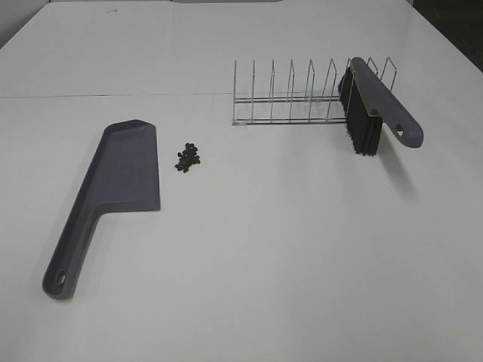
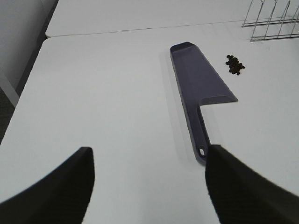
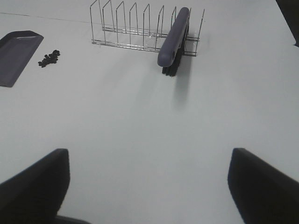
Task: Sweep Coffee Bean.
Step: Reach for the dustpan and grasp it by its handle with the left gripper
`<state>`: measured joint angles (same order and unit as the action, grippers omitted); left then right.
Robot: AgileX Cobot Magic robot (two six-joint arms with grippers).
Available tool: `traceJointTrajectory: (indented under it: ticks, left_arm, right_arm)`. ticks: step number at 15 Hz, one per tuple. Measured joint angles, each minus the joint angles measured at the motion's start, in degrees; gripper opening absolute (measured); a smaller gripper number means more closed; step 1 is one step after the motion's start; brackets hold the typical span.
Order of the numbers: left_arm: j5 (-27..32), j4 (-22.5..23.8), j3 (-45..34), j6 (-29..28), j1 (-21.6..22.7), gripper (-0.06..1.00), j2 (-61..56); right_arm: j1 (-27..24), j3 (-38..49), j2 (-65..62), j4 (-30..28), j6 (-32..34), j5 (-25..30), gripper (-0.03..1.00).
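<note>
The coffee beans [image 1: 188, 157] sit piled on the tabletop [image 1: 287, 249] just beside the dustpan [image 1: 124, 177], whose handle runs back toward the left gripper [image 2: 148, 161]. The brush [image 1: 373, 105] leans in the wire rack [image 1: 287, 98] ahead of the right gripper [image 3: 149, 158]. The right gripper gapes wide, the left only part open, both empty.

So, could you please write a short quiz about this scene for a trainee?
1. True or false: the coffee beans lie inside the dustpan.
2. Where is the brush? A) flat beside the dustpan B) propped in the wire rack C) in a claw
3. Fill in: the left claw is part open, the right claw is ___, and both are empty.
Key: 1 false, they lie beside it; 2 B; 3 open.
</note>
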<state>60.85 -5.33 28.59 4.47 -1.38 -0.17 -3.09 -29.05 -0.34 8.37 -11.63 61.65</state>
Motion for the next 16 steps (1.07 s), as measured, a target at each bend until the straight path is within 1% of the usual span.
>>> traceJointTrajectory:
  ticks: [2, 3, 4, 6, 10, 12, 16]
  left_arm:
    - [-0.2, -0.2, 0.1, -0.7, 0.0, 0.62, 0.9]
    - [-4.5, -0.2, 1.1, -4.9, 0.0, 0.62, 4.4]
    - [-8.3, -0.2, 1.3, -6.1, 0.0, 0.62, 6.9]
    - [-12.7, -0.1, 2.0, -6.4, 0.0, 0.62, 12.5]
    - [-15.1, -0.1, 6.2, -6.4, 0.0, 0.62, 24.4]
    - [-15.6, -0.2, 9.3, -6.4, 0.0, 0.62, 32.9]
    - [-16.0, -2.1, 16.7, -6.6, 0.0, 0.62, 52.9]
  right_arm:
    - [0.0, 0.0, 0.0, 0.0, 0.0, 0.0, 0.78]
    - [0.0, 0.0, 0.0, 0.0, 0.0, 0.0, 0.78]
    - [0.0, 0.0, 0.0, 0.0, 0.0, 0.0, 0.78]
    - [0.0, 0.0, 0.0, 0.0, 0.0, 0.0, 0.78]
    - [0.0, 0.0, 0.0, 0.0, 0.0, 0.0, 0.78]
    - [0.0, 0.0, 0.0, 0.0, 0.0, 0.0, 0.78]
    - [0.0, 0.0, 0.0, 0.0, 0.0, 0.0, 0.78]
